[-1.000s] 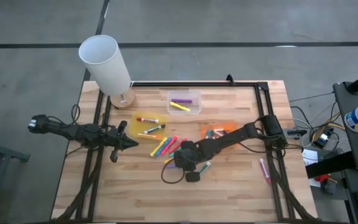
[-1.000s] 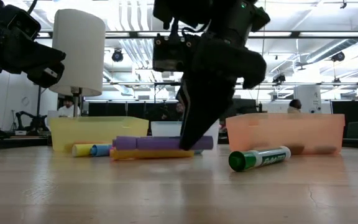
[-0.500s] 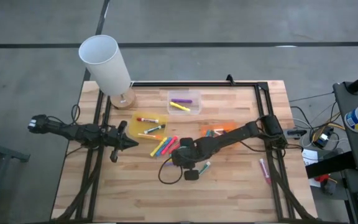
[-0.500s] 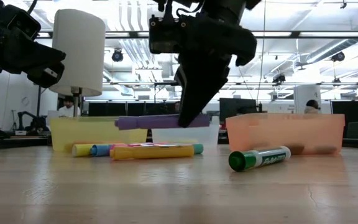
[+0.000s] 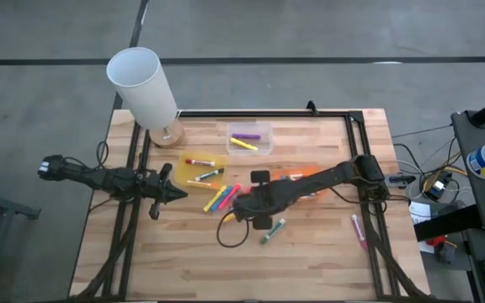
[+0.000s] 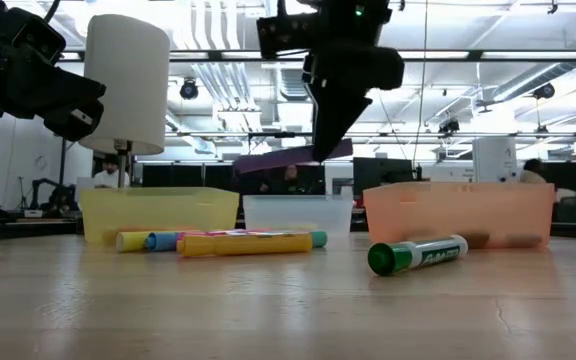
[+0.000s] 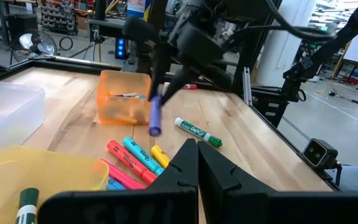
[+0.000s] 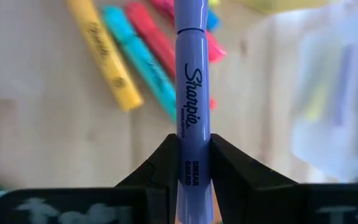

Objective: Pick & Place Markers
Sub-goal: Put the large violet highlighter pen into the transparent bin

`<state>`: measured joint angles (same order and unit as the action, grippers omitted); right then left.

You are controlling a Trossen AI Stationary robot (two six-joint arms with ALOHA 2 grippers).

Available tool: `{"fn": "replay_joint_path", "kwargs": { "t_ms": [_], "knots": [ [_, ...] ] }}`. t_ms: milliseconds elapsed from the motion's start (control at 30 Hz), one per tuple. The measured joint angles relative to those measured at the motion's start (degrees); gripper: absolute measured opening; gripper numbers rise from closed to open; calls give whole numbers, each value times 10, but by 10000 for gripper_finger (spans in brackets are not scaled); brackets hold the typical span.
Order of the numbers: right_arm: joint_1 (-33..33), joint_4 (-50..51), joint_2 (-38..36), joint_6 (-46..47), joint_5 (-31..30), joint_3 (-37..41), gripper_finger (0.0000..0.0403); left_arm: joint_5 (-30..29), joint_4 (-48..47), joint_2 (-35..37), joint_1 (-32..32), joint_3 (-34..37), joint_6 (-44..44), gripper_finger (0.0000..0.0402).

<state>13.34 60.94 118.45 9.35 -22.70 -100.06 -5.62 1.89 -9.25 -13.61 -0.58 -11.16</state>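
My right gripper (image 5: 244, 204) hangs above the middle of the table, shut on a purple marker (image 6: 290, 157) that is also in the right wrist view (image 8: 191, 81) and the left wrist view (image 7: 155, 116). Below it a loose bunch of yellow, blue, pink and red markers (image 5: 220, 198) lies flat on the wood. A green marker (image 6: 418, 254) lies apart nearer the front. More markers lie in the yellow tray (image 5: 200, 168), clear tray (image 5: 249, 139) and orange tray (image 5: 297, 177). My left gripper (image 7: 194, 158) waits shut at the table's left side. My right gripper pinches the purple marker's barrel (image 8: 191, 158) between its two fingers (image 8: 161, 163), toward one end of the pen. The fingers slant down from above and lie across the marker. It hangs about level, lifted clear of the table and the markers below.
A white lamp (image 5: 143, 84) on a wooden foot stands at the far left corner. A pink marker (image 5: 358, 229) lies by the right frame rail. A black cable loops from my right gripper's wrist above the table. Bare wood stretches along the near edge.
My right gripper has risen from the bunch of markers, and its wrist has turned. The purple marker, which lay on top of the bunch, has gone up with it and now hangs level above the trays' rims. The other markers have stayed put.
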Motion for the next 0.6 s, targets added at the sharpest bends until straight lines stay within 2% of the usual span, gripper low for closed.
{"fn": "replay_joint_path", "kwargs": {
  "t_ms": [367,600],
  "knots": [
    [-27,36,0,21,-114,-1,68,0,0,0,0,0,0,0],
    [-81,36,-2,-19,-123,-1,68,0,0,0,0,0,0,0]
  ]
}}
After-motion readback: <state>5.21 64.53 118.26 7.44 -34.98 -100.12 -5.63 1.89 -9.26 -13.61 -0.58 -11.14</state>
